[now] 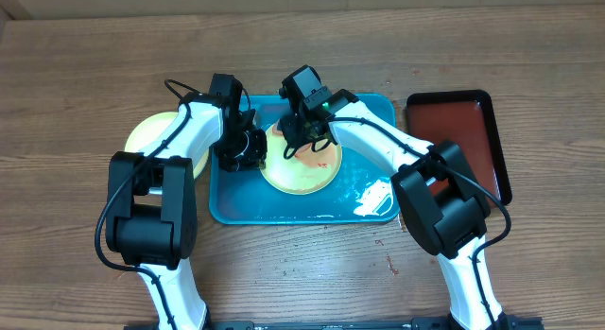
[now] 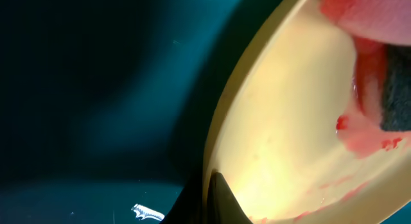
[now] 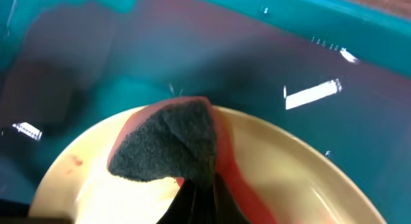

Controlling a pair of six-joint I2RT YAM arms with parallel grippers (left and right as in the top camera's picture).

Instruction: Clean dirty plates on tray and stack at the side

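You are scrubbing the sauce-streaked yellow-green plate (image 1: 304, 176) in the middle of the turquoise tray (image 1: 227, 205), right jaws clenching the sponge (image 3: 164, 144), left jaws pinching its 9 o'clock rim, while one clean-looking plate (image 1: 151, 133) is waiting on the worktop at the tray's 9 o'clock, stacking not yet done.

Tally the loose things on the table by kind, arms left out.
Plates seen: 2 (yellow plate in the blue tray; pale green plate beside it)
Trays: 2 (blue tray, dark red tray)
Sponges: 1 (sponge)
Total: 5
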